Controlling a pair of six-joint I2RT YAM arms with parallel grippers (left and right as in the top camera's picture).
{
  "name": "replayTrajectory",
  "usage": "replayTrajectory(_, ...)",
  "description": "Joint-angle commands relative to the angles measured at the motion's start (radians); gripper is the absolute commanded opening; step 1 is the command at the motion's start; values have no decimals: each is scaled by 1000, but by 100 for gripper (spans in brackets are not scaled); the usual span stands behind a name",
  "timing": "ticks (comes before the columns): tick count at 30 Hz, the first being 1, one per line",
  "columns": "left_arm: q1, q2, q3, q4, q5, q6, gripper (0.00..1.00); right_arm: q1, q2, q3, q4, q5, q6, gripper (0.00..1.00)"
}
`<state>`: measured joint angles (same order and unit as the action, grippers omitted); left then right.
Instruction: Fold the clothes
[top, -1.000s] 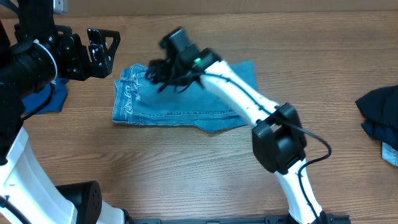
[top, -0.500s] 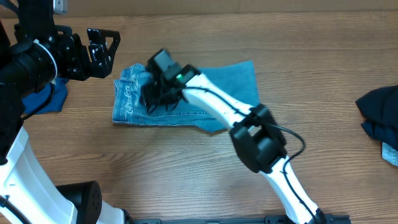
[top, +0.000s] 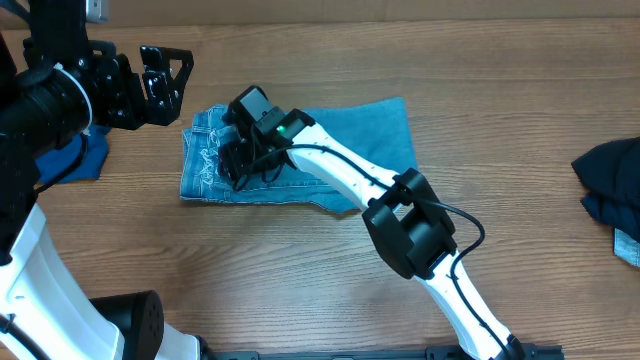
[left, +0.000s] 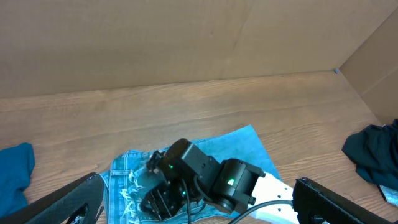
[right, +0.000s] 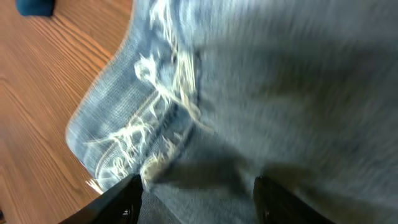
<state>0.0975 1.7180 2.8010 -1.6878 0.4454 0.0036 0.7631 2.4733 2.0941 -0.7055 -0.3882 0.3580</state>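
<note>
Overhead: the right arm (top: 340, 175) covers the middle of the jeans (top: 205, 170). The navy garment (top: 608, 185) is cut off by the right edge. The royal-blue garment (top: 88, 158) lies partly behind the left arm (top: 50, 105) at the left. Right wrist: the denim is motion-blurred toward the upper right, and the right gripper (right: 196, 186) is cut off by the bottom edge.

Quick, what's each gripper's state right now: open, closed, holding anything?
Left gripper: open, holding nothing.
Right gripper: open, fingers apart just over the jeans, no cloth pinched between them.
</note>
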Motion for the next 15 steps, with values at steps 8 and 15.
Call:
replayTrajectory(8, -3, 4, -4, -1, 16, 12, 100, -23, -53, 20, 174, 98, -10, 67)
replayTrajectory(15, -3, 5, -4, -1, 16, 12, 100, -63, -72, 47, -24, 147, 5, 68)
